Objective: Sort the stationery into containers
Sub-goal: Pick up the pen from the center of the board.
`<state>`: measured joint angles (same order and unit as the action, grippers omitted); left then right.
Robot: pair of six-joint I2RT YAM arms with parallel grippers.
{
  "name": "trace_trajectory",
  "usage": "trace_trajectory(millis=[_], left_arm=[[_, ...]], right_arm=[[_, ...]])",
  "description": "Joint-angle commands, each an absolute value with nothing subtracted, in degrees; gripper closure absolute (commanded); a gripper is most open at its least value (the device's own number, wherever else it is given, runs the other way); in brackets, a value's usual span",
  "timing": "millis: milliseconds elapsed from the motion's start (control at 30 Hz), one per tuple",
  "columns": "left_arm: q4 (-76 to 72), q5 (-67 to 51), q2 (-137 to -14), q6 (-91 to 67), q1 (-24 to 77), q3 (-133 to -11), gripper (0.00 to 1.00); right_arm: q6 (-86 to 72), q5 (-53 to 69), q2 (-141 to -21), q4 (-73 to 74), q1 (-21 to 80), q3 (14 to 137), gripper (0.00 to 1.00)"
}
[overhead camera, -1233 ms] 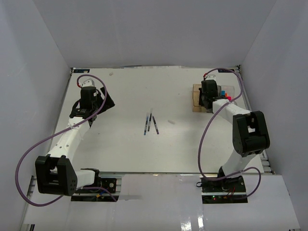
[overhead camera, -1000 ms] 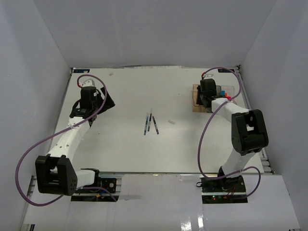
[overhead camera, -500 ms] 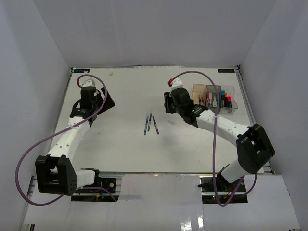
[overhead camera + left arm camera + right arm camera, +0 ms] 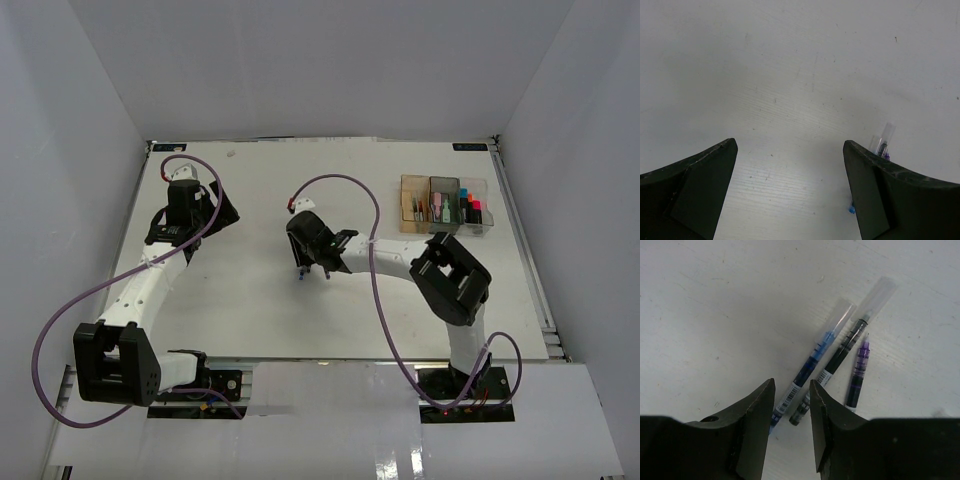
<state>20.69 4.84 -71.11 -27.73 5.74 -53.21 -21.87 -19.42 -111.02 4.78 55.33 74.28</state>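
Note:
Three thin pens lie side by side mid-table: a blue one [image 4: 815,365], a black one [image 4: 842,352] and a purple one [image 4: 858,370]. My right gripper [image 4: 791,388] hovers low over them, jaws a narrow gap apart, empty, with the blue pen's lower end lying on the table within that gap. From above, the right gripper [image 4: 310,255] hides most of the pens; a blue tip [image 4: 300,276] shows. The amber [image 4: 405,205], grey [image 4: 433,184] and clear [image 4: 484,190] containers stand at the back right with stationery inside. My left gripper [image 4: 790,145] is wide open over bare table.
A clear-capped pen [image 4: 883,140] peeks out beside the left gripper's right finger. The left arm [image 4: 150,270] reaches along the table's left side. The right arm's purple cable [image 4: 375,215] arcs above the table. White walls enclose the table on three sides.
The right arm has swung left from the containers to the pens at mid-table, and its gripper has come down over them. The left arm has not moved.

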Motion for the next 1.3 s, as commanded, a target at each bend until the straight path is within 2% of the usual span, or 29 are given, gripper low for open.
trace_trajectory(millis=[0,367,633,867,1267], left_arm=[[19.8,4.1,-70.3,-27.9,5.5,-53.3,0.02],[19.8,4.0,-70.0,-27.7,5.4,-53.3,0.02],[19.8,3.9,-70.0,-27.8,5.4,-53.3,0.02],[19.7,3.8,-70.0,-27.7,5.4,-53.3,0.02],[19.7,3.8,-70.1,-27.7,5.4,-53.3,0.02]], right_arm=[[-24.0,-22.0,-112.9,5.2,55.4,78.4,0.6],[-25.8,-25.6,-119.2,6.9,55.4,82.7,0.61],[-22.2,-23.6,-116.4,1.4,55.5,79.8,0.62],[-21.1,-29.1,-112.8,1.7,55.7,77.4,0.62],[-23.9,-29.8,-112.2,3.7,55.6,74.3,0.63]])
